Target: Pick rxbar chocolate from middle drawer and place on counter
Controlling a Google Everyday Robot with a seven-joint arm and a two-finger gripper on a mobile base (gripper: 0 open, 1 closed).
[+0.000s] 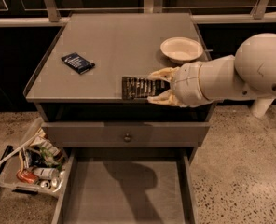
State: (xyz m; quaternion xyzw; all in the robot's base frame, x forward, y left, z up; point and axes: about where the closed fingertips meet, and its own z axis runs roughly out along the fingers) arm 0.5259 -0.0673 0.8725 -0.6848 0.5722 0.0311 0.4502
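Observation:
The rxbar chocolate [137,87], a flat black bar with pale lettering lines, is held level over the front part of the counter [114,45]. My gripper [155,86] comes in from the right and is shut on the bar's right end, with pale fingers [159,73] above and below it. The middle drawer [124,190] stands pulled open at the bottom, its grey floor bare with the arm's shadow on it.
A dark blue flat packet [77,62] lies on the counter at the left. A white bowl [181,48] sits at the counter's right back. A closed drawer front with a round knob [127,137] is above the open drawer. A bin of clutter [33,162] stands on the floor at left.

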